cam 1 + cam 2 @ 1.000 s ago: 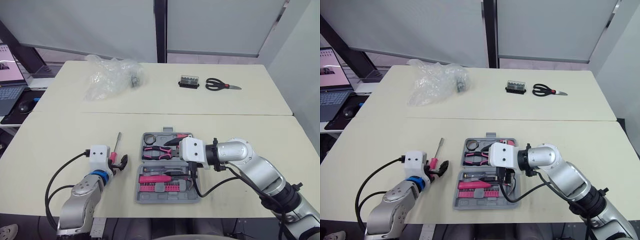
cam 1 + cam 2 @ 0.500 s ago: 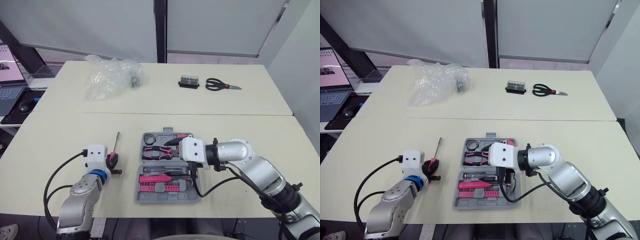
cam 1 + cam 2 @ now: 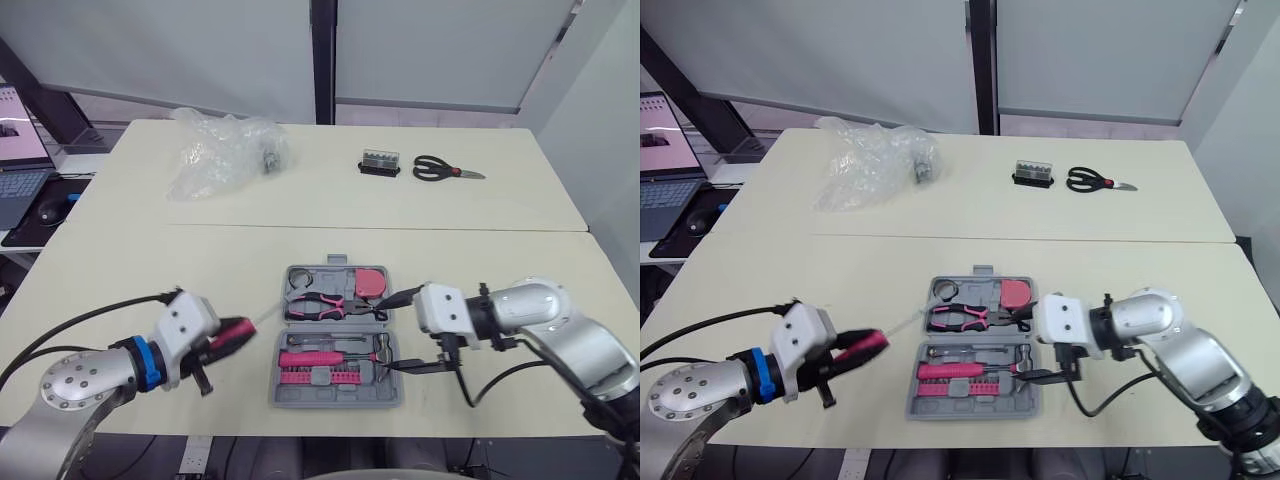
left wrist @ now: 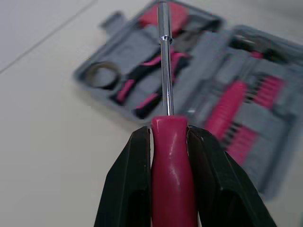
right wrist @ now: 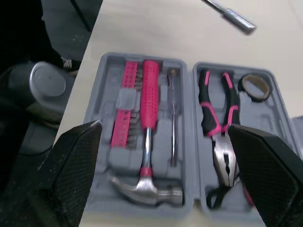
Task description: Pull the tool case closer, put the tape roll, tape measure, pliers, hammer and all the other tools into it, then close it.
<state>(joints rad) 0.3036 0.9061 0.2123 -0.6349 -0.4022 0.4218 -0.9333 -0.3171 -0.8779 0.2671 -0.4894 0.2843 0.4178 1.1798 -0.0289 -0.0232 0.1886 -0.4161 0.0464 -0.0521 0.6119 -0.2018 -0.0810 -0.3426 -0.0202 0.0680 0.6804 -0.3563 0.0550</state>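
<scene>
The left gripper (image 4: 168,128) clamps a pink-handled screwdriver (image 4: 173,184) by its handle, its shaft levelled at the open tool case (image 3: 335,399) lying just to its right. The right gripper (image 3: 404,331), spread wide and empty, hangs over the case's right edge.

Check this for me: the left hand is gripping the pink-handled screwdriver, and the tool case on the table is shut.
One error: the tool case lies open, not shut. The right wrist view shows the hammer, pliers and tape roll in its trays. The left hand does grip the pink-handled screwdriver.
</scene>
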